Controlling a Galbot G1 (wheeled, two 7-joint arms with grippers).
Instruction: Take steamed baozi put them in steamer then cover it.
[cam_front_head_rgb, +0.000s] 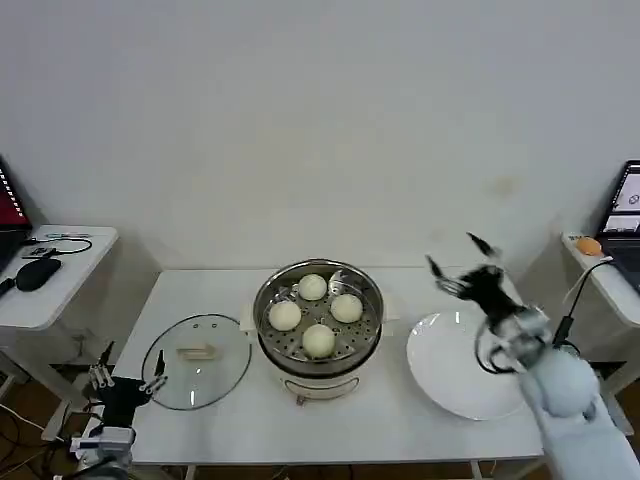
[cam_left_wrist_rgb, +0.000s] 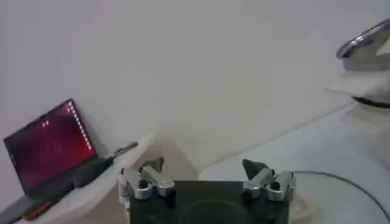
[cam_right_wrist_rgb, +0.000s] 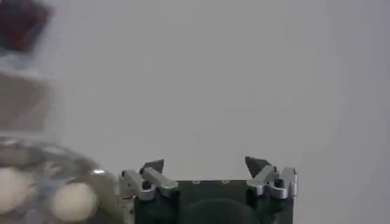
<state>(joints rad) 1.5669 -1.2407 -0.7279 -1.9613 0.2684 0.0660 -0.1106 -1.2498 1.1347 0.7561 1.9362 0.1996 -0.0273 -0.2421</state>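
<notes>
The right gripper (cam_front_head_rgb: 458, 262) hangs in the air above the far edge of the white plate (cam_front_head_rgb: 455, 385), its fingers spread wide with nothing between them. In the right wrist view the same gripper (cam_right_wrist_rgb: 204, 164) shows its two dark fingertips (cam_right_wrist_rgb: 152, 165) well apart against the bare wall, and two of the steamed baozi (cam_right_wrist_rgb: 73, 201) sit in the steamer (cam_right_wrist_rgb: 36, 176) off to one side of it.

To the left of this gripper, in the middle of the white table (cam_front_head_rgb: 400, 430), stands the steamer (cam_front_head_rgb: 318, 320). All four steamed baozi (cam_front_head_rgb: 318, 341) lie on its perforated tray, near one another but mostly apart, and the pot is uncovered. The plate lies just below and slightly toward the robot from the right gripper, beside the steamer.

The left gripper (cam_front_head_rgb: 126, 376) waits raised above the near left corner of the table, its fingers also spread and holding nothing. The cover (cam_front_head_rgb: 197, 360) lies flat on the table just to the right of that gripper, handle up, beside the steamer and touching or nearly touching its base. In the left wrist view the left gripper (cam_left_wrist_rgb: 204, 165) is open, with the cover's rim (cam_left_wrist_rgb: 341, 185) close ahead of it and the steamer (cam_left_wrist_rgb: 365, 52) farther off. A laptop (cam_left_wrist_rgb: 52, 149) stands on a side table beyond this gripper.
</notes>
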